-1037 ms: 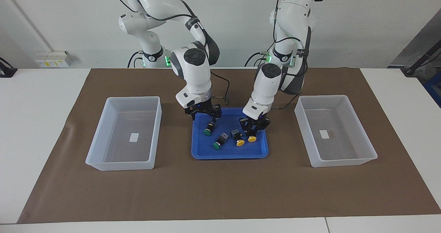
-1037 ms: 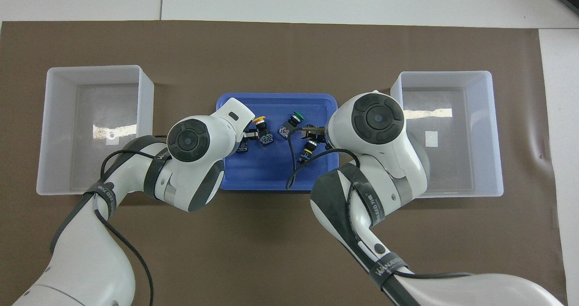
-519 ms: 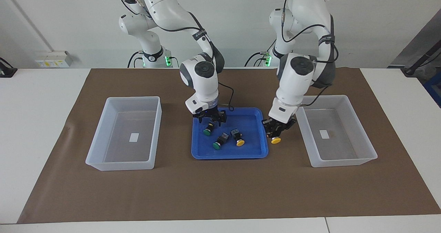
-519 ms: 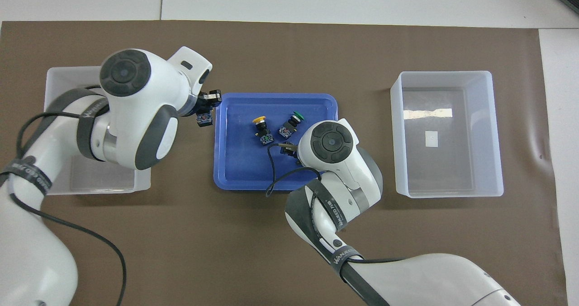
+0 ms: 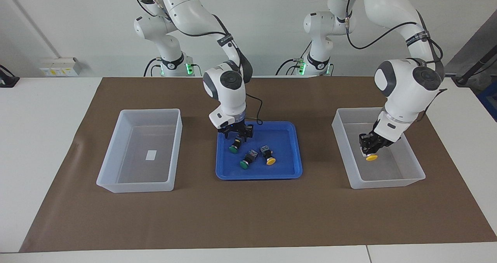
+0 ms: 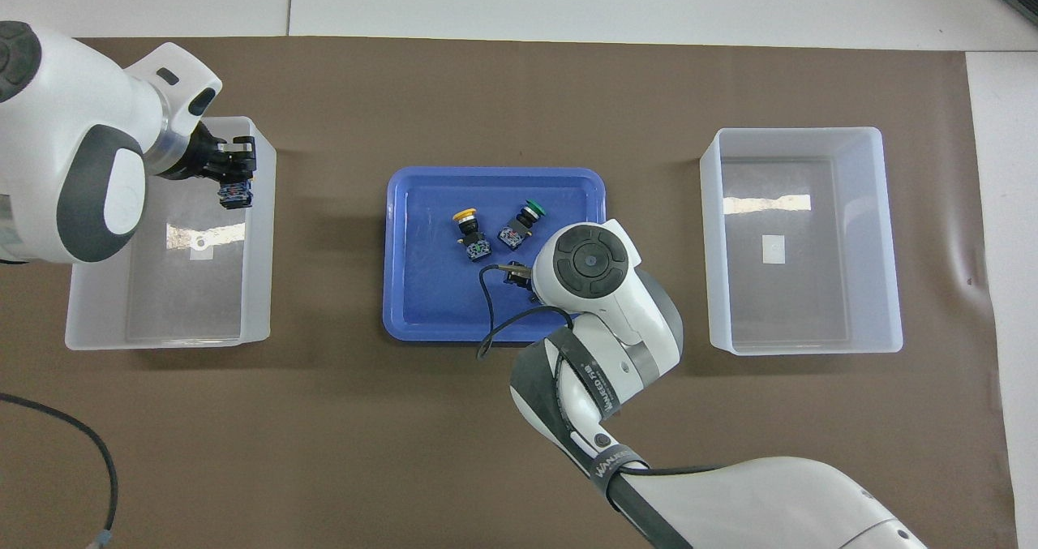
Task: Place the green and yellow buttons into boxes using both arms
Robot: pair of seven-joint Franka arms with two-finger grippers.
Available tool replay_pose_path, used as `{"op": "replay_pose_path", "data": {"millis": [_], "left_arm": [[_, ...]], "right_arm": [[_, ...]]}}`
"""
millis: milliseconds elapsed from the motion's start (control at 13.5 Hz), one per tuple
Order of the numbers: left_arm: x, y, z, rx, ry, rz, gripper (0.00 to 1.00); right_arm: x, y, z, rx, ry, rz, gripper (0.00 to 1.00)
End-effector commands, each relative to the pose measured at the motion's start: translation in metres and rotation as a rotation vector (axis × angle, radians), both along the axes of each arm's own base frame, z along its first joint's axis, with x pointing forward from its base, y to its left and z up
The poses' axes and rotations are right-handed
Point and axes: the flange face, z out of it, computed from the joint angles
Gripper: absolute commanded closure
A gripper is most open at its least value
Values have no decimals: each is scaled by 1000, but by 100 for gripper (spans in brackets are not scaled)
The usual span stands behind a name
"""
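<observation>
The left gripper (image 5: 369, 148) hangs over the box (image 5: 407, 176) at the left arm's end of the table, clamped on a yellow button (image 5: 371, 157) whose cap points down. The button is inside the box's outline, above the floor, not yet set down. In the overhead view the same gripper (image 6: 233, 164) sits close to the box wall nearest the blue tray (image 6: 405, 322), so a release here could let the button strike that wall and bounce, or roll on its round cap once it lands.

The right gripper (image 5: 237, 136) is down in the blue tray (image 5: 258, 175) at the middle of the table, still open but closing around a green button (image 5: 234, 147) at the tray's end toward the right arm. The button is not yet gripped or lifted. The grip looks set to be on the black body with the cap low; if it is off-centre the button may twist or slip as the arm rises.

A second green button (image 5: 245, 161) and a second yellow button (image 5: 268, 157) lie loose in the tray, close to the right gripper, so a sideways sweep could knock them. The box (image 5: 116, 183) at the right arm's end of the table holds only its label
</observation>
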Motion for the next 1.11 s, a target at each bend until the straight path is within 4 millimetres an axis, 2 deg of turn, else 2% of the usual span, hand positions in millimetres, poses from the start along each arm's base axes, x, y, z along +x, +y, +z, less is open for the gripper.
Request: {"op": "replay_pose_path", "data": {"millis": [0,74,148,222,296,370,519,667,741,889,1037], "left_arm": [[-34,0,-35,-12,-39,-25,66],[-34,-1,-40,-12,-43,-26,32],[-33,0,-39,-12,-42,-26,6],[-32,0,-38,-11,-42,-27,0],[-29,-2,-32,-11,-40,-29,0],[-23,-2,-22,-10,-30,-31,0],[-4,-8,2,-12,4,-40,0],[8,-17,27,-18,11,-39,0],[10,-26,33,-34,3,-2,0],[10,-72,33,-90,-12,72,0],[1,-134,27,-119,-47,119,0]], "right_arm": [[-2,-5,0,34,-31,-3,89],[-1,-5,1,38,-30,-34,100],[3,-8,4,36,-29,-48,100],[7,-6,15,40,-32,-52,100],[12,-5,33,31,-18,-52,100],[21,-12,61,29,-16,-62,100],[34,-46,112,35,-38,-40,100],[49,-106,146,25,-51,44,100],[57,-145,157,16,-51,96,100],[69,-214,161,0,-38,198,100],[73,-270,146,-10,-30,274,100]]}}
